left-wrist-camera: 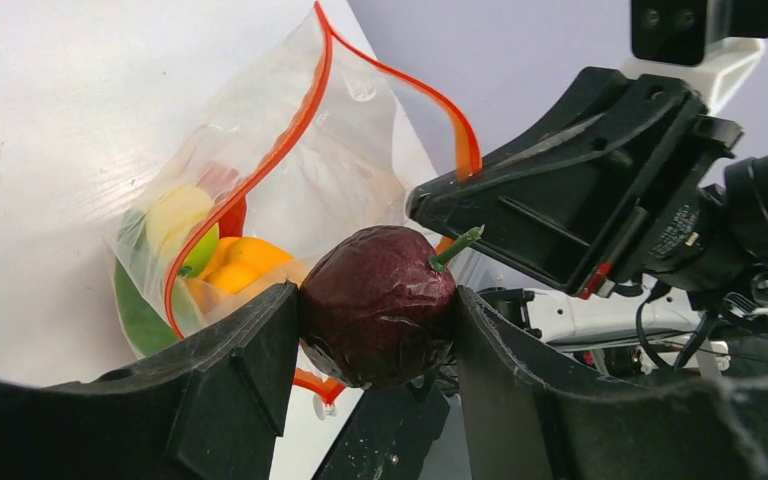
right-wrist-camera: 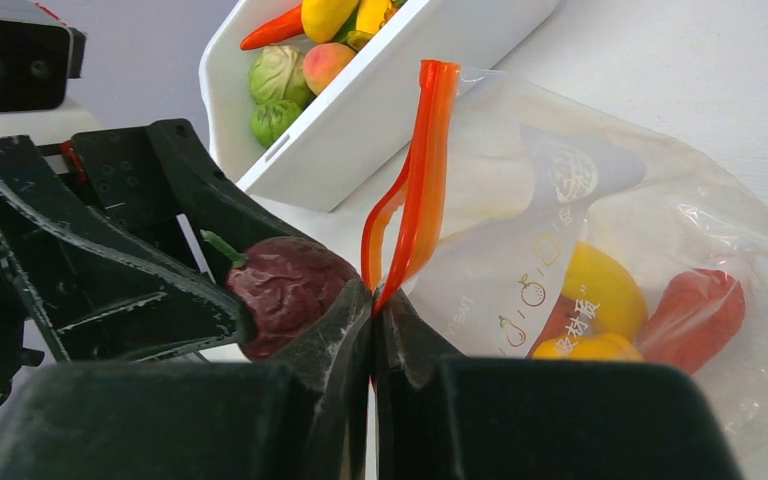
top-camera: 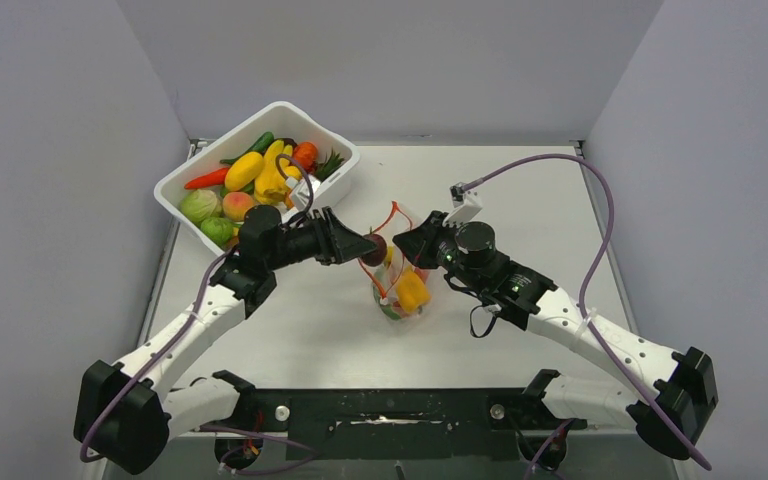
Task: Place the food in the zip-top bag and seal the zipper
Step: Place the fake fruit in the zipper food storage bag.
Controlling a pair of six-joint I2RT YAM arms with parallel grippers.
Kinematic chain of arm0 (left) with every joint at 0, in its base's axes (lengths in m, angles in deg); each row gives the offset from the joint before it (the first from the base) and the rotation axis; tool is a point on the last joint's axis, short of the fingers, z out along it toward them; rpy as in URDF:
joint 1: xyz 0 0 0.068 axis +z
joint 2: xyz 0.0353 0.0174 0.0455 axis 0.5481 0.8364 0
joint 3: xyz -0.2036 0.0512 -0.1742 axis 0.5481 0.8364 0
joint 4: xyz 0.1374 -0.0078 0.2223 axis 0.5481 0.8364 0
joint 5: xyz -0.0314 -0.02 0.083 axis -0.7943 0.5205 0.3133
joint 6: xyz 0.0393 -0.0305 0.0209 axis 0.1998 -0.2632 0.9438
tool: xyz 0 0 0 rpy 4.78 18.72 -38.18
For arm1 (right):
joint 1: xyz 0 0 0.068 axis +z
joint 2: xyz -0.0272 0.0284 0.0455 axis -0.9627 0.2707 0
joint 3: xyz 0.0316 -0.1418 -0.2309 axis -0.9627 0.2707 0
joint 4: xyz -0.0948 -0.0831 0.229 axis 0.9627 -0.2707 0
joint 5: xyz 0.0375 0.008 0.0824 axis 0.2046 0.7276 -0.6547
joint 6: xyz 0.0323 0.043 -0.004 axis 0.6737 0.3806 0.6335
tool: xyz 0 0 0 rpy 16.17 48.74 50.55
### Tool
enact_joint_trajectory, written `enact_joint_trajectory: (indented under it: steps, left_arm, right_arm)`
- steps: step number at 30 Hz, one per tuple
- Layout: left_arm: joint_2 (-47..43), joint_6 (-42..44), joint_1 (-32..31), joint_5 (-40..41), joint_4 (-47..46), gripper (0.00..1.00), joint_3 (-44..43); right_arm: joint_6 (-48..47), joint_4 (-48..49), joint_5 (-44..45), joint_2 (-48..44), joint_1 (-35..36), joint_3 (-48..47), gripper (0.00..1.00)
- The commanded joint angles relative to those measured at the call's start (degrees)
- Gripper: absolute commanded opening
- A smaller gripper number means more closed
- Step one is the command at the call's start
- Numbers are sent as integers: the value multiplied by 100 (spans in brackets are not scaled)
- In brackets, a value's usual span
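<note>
Left hand (left-wrist-camera: pixel 378 330) clamps the hard, glossy, likely slippery plum (left-wrist-camera: pixel 375 290) across its middle just beside the mouth of the limp zip-top bag (left-wrist-camera: pixel 340 170), which the right hand (right-wrist-camera: pixel 372 330), pinched together, holds by the zipper (right-wrist-camera: pixel 415 180).

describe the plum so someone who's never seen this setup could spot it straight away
Find the white tub of toy produce at the table's far left, then follow the left arm to mid-table. Its end effector grips the plum beside the clear zip-top bag. It's the only dark purple, wrinkled piece, with a short green stem.
</note>
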Motion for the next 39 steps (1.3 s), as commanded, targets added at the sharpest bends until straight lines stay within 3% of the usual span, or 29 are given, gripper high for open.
enact_joint_trajectory:
  steps: [1, 28, 36, 39]
  left_arm:
    - [119, 200, -173, 423, -125, 23, -152]
    - [525, 585, -543, 1033, 1183, 26, -792]
    - [535, 661, -586, 839, 1432, 55, -1030]
    - [417, 605, -587, 799, 1354, 58, -1053]
  right_arm:
    - [47, 437, -4, -53, 36, -240, 0]
    - [56, 588, -134, -30, 47, -230, 0]
    - [173, 736, -274, -92, 29, -132, 0]
    - [245, 737, -229, -217, 22, -63, 0]
